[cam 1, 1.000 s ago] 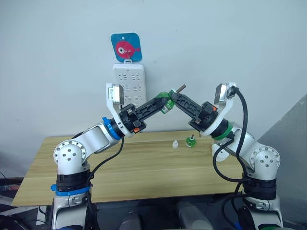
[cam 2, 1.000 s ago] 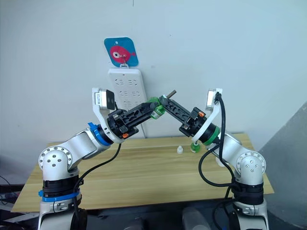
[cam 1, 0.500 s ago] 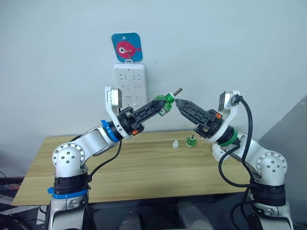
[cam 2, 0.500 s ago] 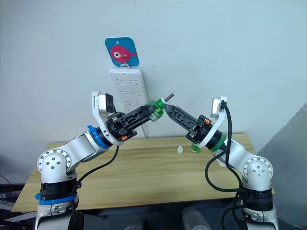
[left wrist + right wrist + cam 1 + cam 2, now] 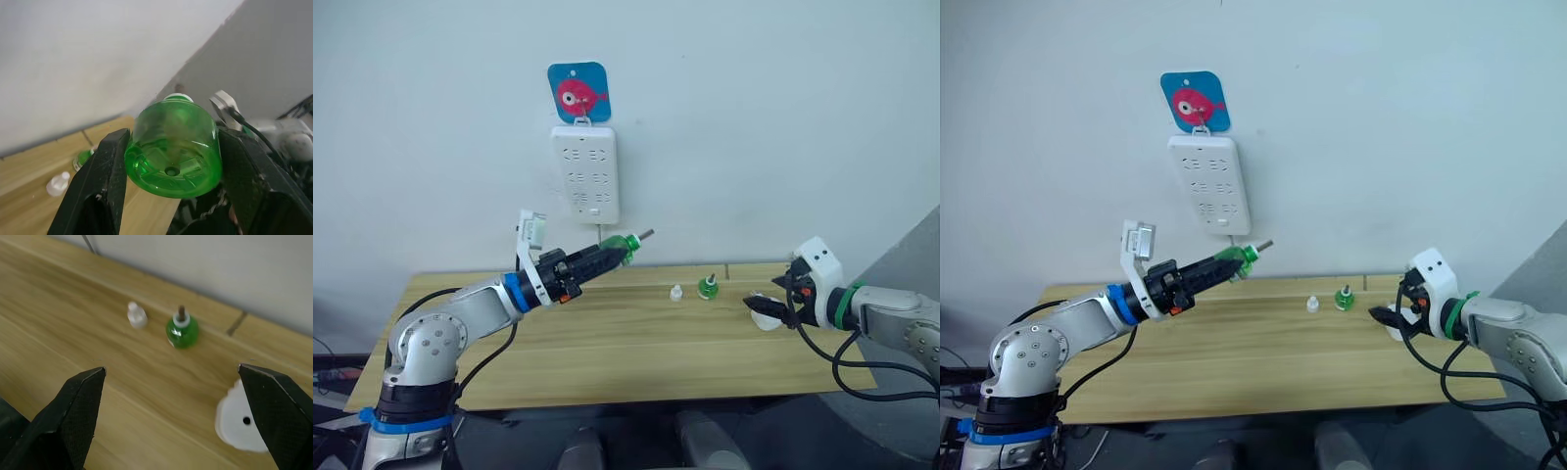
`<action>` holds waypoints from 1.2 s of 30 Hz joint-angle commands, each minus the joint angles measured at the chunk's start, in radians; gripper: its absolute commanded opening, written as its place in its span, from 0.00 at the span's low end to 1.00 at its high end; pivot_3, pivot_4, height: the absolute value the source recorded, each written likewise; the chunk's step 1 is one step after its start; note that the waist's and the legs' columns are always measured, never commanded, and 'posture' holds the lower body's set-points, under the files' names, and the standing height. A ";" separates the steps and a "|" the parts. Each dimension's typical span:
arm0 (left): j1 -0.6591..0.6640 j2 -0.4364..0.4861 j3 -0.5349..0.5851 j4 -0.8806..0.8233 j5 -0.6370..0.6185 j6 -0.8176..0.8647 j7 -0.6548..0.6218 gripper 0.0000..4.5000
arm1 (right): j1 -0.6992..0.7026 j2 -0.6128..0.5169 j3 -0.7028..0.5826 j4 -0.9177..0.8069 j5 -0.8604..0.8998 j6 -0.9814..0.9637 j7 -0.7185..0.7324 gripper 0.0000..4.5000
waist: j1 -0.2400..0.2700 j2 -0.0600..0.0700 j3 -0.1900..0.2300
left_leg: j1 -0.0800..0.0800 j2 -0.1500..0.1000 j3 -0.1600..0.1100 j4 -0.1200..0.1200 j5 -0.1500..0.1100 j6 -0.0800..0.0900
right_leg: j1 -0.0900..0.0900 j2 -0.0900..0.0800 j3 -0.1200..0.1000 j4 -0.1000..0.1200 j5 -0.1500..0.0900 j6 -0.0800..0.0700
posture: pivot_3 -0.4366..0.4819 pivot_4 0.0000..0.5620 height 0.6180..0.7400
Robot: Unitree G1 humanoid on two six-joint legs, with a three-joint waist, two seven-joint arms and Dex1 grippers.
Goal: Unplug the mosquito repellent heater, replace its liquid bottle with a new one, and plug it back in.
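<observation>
The small white rounded plastic heater [image 5: 766,311] lay on the pale wooden bench [image 5: 607,362] near its right edge, unplugged and with no bottle in it, directly in front of the right gripper [image 5: 773,305]. That gripper's two black fingers stood wide apart and empty, the heater just ahead of their tips. The right arm was therefore much the nearer to it.

The left gripper [image 5: 607,257] was clamped on a translucent green liquid bottle [image 5: 172,147], held above the bench's left half. Its long axis pointed up and to the right, wick end leading towards the heater's side, but it was well apart from the heater.

A second small green bottle [image 5: 182,330] stood upright near the back edge, a little white cap [image 5: 136,315] just beside it. A white power strip [image 5: 585,172] hung on the wall under a blue fish-print hook plate [image 5: 578,94].
</observation>
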 commanded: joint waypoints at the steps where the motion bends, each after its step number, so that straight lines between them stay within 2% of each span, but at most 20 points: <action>1: 0.054 0.038 -0.046 -0.107 0.118 -0.073 -0.109 0.53 | -0.080 -0.005 0.128 0.110 -0.248 -0.072 0.028 1.00 | 0.003 -0.001 0.008 | 0.000 0.000 0.002 0.000 0.000 0.000 | 0.000 0.000 0.001 0.000 0.000 0.000 | 0.36 0.27 0.76; 8: 0.158 0.052 -0.116 -0.191 0.260 -0.153 -0.203 0.53 | -0.228 0.080 0.217 0.336 -0.416 -0.010 0.113 1.00 | 0.035 -0.004 0.032 | -0.001 0.000 0.006 0.000 -0.001 0.001 | -0.004 -0.001 0.005 0.000 0.001 0.001 | 0.42 0.30 0.76; 19: 0.212 0.009 -0.133 -0.219 0.315 -0.189 -0.209 0.53 | -0.353 0.168 0.260 0.595 -0.598 0.013 0.219 1.00 | 0.074 -0.004 0.042 | -0.006 0.000 0.006 0.000 -0.002 0.003 | -0.008 -0.003 0.004 0.000 0.001 0.002 | 0.46 0.32 0.76; 30: 0.215 -0.017 -0.150 -0.205 0.350 -0.206 -0.232 0.53 | -0.347 0.177 0.243 0.665 -0.654 0.078 0.300 1.00 | 0.075 -0.004 0.045 | -0.006 0.000 0.006 0.000 -0.002 0.003 | -0.008 -0.003 0.004 0.000 0.001 0.002 | 0.46 0.32 0.76; 36: 0.216 -0.023 -0.159 -0.200 0.363 -0.212 -0.245 0.53 | -0.372 0.196 0.239 0.731 -0.686 0.050 0.326 1.00 | 0.074 -0.004 0.047 | -0.006 0.000 0.006 0.000 -0.002 0.003 | -0.008 -0.003 0.004 0.000 0.001 0.002 | 0.46 0.32 0.76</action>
